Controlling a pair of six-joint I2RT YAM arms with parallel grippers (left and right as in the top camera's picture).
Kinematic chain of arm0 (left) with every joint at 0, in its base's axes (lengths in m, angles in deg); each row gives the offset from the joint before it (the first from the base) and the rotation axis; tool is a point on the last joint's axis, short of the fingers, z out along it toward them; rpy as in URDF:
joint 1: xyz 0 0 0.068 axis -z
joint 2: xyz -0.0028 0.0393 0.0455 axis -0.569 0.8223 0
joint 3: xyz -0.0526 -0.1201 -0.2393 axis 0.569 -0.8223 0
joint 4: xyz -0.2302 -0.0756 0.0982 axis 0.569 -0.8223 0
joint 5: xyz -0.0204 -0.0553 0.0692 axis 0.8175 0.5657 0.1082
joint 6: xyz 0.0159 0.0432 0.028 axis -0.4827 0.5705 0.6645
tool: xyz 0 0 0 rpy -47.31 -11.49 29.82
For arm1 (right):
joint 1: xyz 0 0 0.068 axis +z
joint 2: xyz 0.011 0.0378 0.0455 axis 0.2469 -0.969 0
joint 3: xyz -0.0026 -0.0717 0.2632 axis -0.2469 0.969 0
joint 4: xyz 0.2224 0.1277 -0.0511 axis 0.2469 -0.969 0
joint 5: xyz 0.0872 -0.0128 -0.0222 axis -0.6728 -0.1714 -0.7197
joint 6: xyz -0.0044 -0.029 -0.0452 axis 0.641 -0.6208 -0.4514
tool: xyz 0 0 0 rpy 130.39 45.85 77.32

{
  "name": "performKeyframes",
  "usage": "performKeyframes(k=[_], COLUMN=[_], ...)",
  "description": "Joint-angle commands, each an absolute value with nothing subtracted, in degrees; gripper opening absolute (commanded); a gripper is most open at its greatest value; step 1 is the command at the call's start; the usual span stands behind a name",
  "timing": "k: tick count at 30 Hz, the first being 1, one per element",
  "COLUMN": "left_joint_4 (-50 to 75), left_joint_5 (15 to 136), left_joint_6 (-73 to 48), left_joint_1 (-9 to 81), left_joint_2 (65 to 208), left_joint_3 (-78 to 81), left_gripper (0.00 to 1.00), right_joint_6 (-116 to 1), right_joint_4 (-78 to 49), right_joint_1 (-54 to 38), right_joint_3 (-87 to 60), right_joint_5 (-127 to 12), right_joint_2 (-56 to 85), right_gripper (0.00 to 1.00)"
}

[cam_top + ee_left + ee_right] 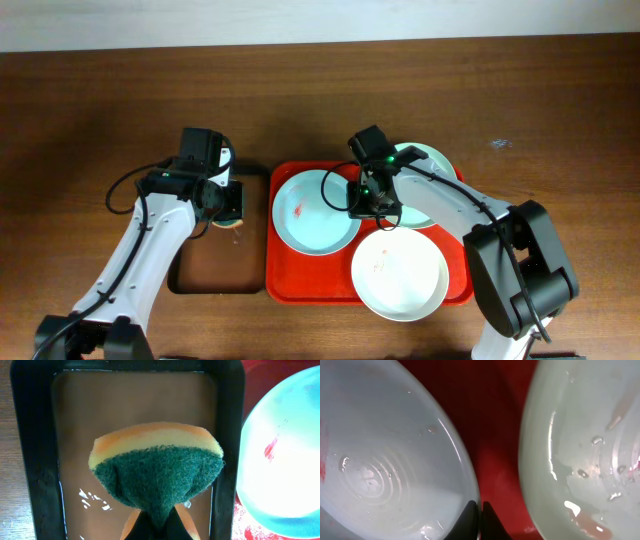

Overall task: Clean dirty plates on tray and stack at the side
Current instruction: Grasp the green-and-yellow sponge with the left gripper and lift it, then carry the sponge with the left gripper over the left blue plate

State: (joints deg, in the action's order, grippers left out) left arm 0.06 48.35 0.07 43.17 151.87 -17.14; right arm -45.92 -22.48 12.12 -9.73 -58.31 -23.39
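Note:
The red tray (290,280) holds three plates. The light blue-green plate (312,212) lies at its left with a red smear. The pale mint plate (432,170) is at the back right and the white plate (400,275), with a small smear, at the front. My right gripper (372,205) is shut on the right rim of the light blue-green plate (385,460); the mint plate (585,450) lies just beside it across a strip of red tray (495,435). My left gripper (159,522) is shut on a green and yellow sponge (157,472) above the brown tray.
The small black-rimmed brown tray (215,270) sits left of the red tray, wet with droplets (92,497). The light blue-green plate's smeared edge (280,460) shows right of it. Brown table (560,120) extends on both sides and behind.

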Motion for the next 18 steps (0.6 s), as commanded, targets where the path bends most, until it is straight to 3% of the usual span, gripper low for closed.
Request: performKeyframes(k=[1,2,5,7,8,9,10,12,18], left_joint_4=[-0.13,-1.03,-6.14,-7.02,-7.37,-7.50,-7.54,-7.67,-8.16], left_joint_5=[49.33,49.31,49.31,49.33,49.33,49.33,49.36,49.33,50.19], left_joint_6=[0.94,0.96,0.96,0.96,0.96,0.96,0.96,0.96,0.96], left_joint_1=[43.15,43.15,43.15,43.15,43.15,43.15,43.22,43.76,43.78], left_joint_2=[152.11,152.11,152.32,152.32,152.32,152.32,152.32,152.32,154.73], left_joint_3=[-14.51,-13.18,-7.32,-7.24,-7.24,-7.24,-7.24,-7.24,-7.10], left_gripper=[0.00,0.00,0.00,0.00,0.00,0.00,0.00,0.00,0.00], right_joint_6=[-48.43,-48.41,-48.30,-48.26,-46.64,-42.84,-41.09,-40.72,-41.33], right_joint_4=[-21.67,-21.67,-21.26,-23.25,-23.95,-24.99,-25.67,-26.00,-27.33], right_joint_1=[12.60,12.60,12.58,12.60,12.60,12.60,12.60,12.60,11.31], right_joint_3=[-9.38,-9.38,-10.32,-10.41,-10.41,-10.41,-10.41,-10.41,-11.28], right_joint_5=[-57.99,-57.99,-57.99,-59.89,-61.11,-61.11,-61.13,-60.13,-55.87], right_joint_2=[-24.29,-24.29,-24.29,-24.29,-24.29,-24.29,-24.29,-24.29,-24.29], right_gripper=[0.12,0.04,0.06,0.26,0.32,0.32,0.28,0.04,0.04])
